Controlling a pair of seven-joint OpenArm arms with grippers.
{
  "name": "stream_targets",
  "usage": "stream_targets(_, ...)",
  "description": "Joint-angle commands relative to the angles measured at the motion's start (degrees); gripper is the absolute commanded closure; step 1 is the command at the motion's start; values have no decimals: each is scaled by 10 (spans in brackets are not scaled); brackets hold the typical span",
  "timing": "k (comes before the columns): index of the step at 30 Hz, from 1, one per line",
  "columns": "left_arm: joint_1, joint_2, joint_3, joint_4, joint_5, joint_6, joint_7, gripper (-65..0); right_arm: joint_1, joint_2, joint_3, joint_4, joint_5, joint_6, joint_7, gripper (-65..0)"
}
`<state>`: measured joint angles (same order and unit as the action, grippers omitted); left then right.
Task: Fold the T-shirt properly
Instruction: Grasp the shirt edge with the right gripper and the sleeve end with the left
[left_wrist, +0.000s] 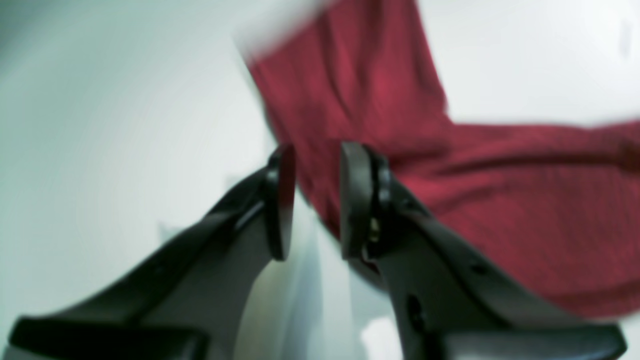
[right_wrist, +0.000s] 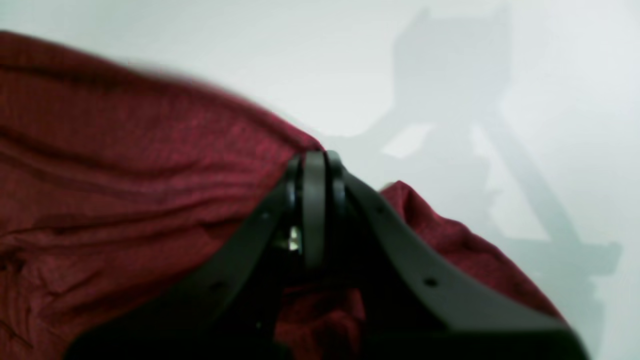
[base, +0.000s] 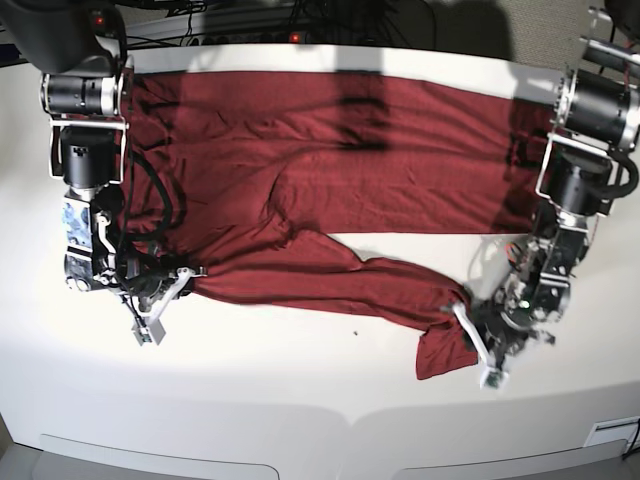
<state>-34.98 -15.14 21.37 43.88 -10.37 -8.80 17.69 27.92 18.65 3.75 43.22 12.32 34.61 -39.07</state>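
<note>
Left wrist view: blurred. The left gripper (left_wrist: 316, 200) has its two black fingers (left_wrist: 281, 200) standing apart with a clear gap, nothing between them. Dark red T-shirt (left_wrist: 500, 200) lies just beyond the tips and off to the right, on a white table (left_wrist: 100, 150). A narrow strip of the cloth runs up toward the top edge.

Right wrist view: right gripper (right_wrist: 314, 200) has its fingers pressed tight together. Wrinkled red cloth sits close on both sides of the tips, a broad spread to the left, a smaller hump to the right. Some red cloth shows low between the finger arms. Whether cloth is pinched at the tips, cannot tell. A grey shadow of the arm falls on the white surface behind.

Base view: the shirt is spread wide across the back of the table, from left edge to right. One sleeve trails forward and to the right, ending in a bunched fold near the left gripper (base: 480, 350). The right gripper (base: 160, 300) sits at the shirt's near-left edge, low on the table, touching or just beside the cloth.
</note>
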Motion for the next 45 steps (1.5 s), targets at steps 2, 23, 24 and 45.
stream_targets(2, -17, -2, -3, 8, -2, 3, -44, -155, 3, 9, 0, -2, -31, -17, -32, 0)
stream_targets(23, -19, 46, -3, -125, 134, 31, -252, -154, -70, 9, 0, 14, 1, -16, -39, 0)
stream_targets(24, -20, 47, -3, -152, 134, 31, -252, -154, -78, 9, 0, 23, 4, -16, -38, 0)
stream_targets(45, -20, 39, -3, -211, 59, 30, 209, -154, -147, 9, 0, 168, 18, -16, -25, 0)
